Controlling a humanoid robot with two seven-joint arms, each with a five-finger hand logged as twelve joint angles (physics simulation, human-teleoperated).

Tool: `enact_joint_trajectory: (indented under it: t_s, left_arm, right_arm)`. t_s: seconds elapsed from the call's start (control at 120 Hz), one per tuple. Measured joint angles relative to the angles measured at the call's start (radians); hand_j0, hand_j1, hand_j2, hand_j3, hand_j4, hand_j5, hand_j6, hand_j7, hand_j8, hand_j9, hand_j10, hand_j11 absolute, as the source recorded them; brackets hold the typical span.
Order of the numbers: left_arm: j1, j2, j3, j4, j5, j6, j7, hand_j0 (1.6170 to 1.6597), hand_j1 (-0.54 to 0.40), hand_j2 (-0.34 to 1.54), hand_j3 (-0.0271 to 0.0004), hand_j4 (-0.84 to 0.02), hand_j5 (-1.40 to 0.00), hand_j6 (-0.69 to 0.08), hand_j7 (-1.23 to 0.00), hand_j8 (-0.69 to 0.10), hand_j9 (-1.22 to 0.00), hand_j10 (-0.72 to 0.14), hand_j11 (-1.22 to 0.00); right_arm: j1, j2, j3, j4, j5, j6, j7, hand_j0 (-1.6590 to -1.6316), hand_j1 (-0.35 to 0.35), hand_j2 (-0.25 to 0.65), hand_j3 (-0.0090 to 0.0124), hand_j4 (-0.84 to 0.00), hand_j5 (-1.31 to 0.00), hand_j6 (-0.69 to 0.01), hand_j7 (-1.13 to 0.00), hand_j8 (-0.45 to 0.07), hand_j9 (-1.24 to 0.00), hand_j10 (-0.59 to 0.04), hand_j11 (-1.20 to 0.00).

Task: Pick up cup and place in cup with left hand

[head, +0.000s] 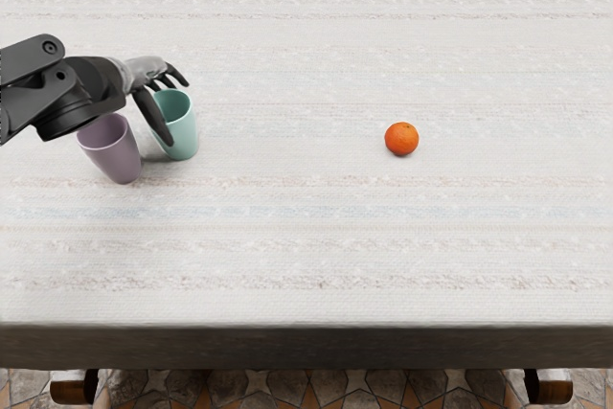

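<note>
Teal cup (187, 141): left side of the tabletop (306, 246), beneath the wide-spread fingers of the left hand (146, 71). Purple cup (116, 158): just beside, nearer and left. Risks: uneven closing could tip the teal one; a low swing, the purple. Count: cups, two; orange (401, 139), one; hand, one.

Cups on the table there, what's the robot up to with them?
The robot's left hand is at the green cup, fingers spread, with the thumb in front of it. Whether it touches the cup isn't clear. The purple cup is beside the green one, partly hidden by the arm, so neither cup is inside the other. An orange sits apart on the table.
</note>
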Motion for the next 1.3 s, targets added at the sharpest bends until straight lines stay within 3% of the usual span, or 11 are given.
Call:
enact_joint_trajectory:
  t_s: [0.275,0.458,0.542,0.717,0.817,0.917,1.142,1.275,1.283,1.3]
  left_arm:
    - [0.002,-0.03,0.002,0.044,0.002,0.006,0.0,1.6581,-0.098,0.09,0.0,-0.352,-0.45,-0.352,-0.45,-0.359,-0.46,-0.35,-0.46]
    - [0.001,-0.03,0.003,0.048,-0.002,0.002,0.0,1.6563,-0.17,0.17,0.0,-0.379,-0.52,-0.286,-0.52,-0.296,-0.52,-0.373,-0.52]
    - [0.0,-0.03,0.003,0.048,-0.002,0.0,0.0,1.6558,-0.17,0.18,0.0,-0.407,-0.55,-0.258,-0.55,-0.263,-0.55,-0.392,-0.56]
    - [-0.011,-0.024,0.002,0.043,-0.02,-0.015,0.0,1.6551,-0.101,0.1,0.0,-0.457,-0.59,-0.305,-0.6,-0.278,-0.6,-0.402,-0.61]
    - [-0.023,-0.008,-0.007,0.03,-0.064,-0.029,0.0,1.6548,-0.097,0.08,0.0,-0.459,-0.61,-0.296,-0.62,-0.267,-0.62,-0.394,-0.62]
    - [-0.042,0.084,-0.013,-0.032,-0.106,-0.033,0.0,1.6549,-0.097,0.06,0.0,-0.47,-0.62,-0.31,-0.63,-0.295,-0.62,-0.401,-0.63]
    - [-0.076,0.19,-0.051,-0.227,-0.145,-0.039,0.0,1.6543,-0.073,0.02,0.0,-0.472,-0.65,-0.311,-0.64,-0.283,-0.63,-0.401,-0.64]
    - [-0.114,0.271,-0.067,-0.325,-0.19,-0.107,0.0,1.6542,-0.066,0.03,0.0,-0.472,-0.65,-0.311,-0.65,-0.281,-0.63,-0.398,-0.64]
    - [-0.116,0.272,-0.068,-0.329,-0.193,-0.112,0.0,1.6551,-0.11,0.11,0.0,-0.472,-0.65,-0.314,-0.64,-0.284,-0.63,-0.401,-0.64]
    - [-0.117,0.272,-0.068,-0.336,-0.197,-0.121,0.0,1.6549,-0.109,0.1,0.0,-0.471,-0.65,-0.3,-0.64,-0.278,-0.63,-0.396,-0.64]
  right_arm:
    - [0.0,0.0,0.0,0.0,0.0,0.0,0.0,-1.6581,-0.349,0.0,0.0,0.0,0.0,0.001,0.0,0.0,0.0,0.0,0.0]
    - [0.0,0.0,0.0,0.0,0.0,0.0,0.0,-1.6581,-0.349,0.0,0.0,0.0,0.0,0.0,0.0,0.0,0.0,0.0,0.0]
    - [0.0,0.0,0.0,0.0,0.0,0.0,0.0,-1.6581,-0.349,0.0,0.0,0.0,0.0,0.0,0.0,0.0,0.0,0.0,0.0]
    - [0.0,0.0,0.0,0.0,0.0,0.0,0.0,-1.6581,-0.349,0.0,0.0,0.0,0.0,0.001,0.0,0.0,0.0,0.0,0.0]
    - [0.0,0.0,0.0,0.0,0.0,0.0,0.0,-1.6581,-0.349,0.0,0.0,0.0,0.0,0.001,0.0,0.0,0.0,0.0,0.0]
    - [0.0,0.0,0.0,0.0,0.0,0.0,0.0,-1.6581,-0.349,0.0,0.0,0.0,0.0,0.001,0.0,0.0,0.0,0.0,0.0]
    - [0.0,0.0,0.0,0.0,0.0,0.0,0.0,-1.6581,-0.349,0.0,0.0,0.0,0.0,0.001,0.0,0.0,0.0,0.0,0.0]
    - [0.0,0.0,0.0,0.0,0.0,0.0,0.0,-1.6581,-0.349,0.0,0.0,0.0,0.0,0.0,0.0,0.0,0.0,0.0,0.0]
    - [0.0,0.0,0.0,0.0,0.0,0.0,0.0,-1.6581,-0.349,0.0,0.0,0.0,0.0,0.0,0.0,0.0,0.0,0.0,0.0]
    - [0.0,0.0,0.0,0.0,0.0,0.0,0.0,-1.6581,-0.349,0.0,0.0,0.0,0.0,0.0,0.0,0.0,0.0,0.0,0.0]
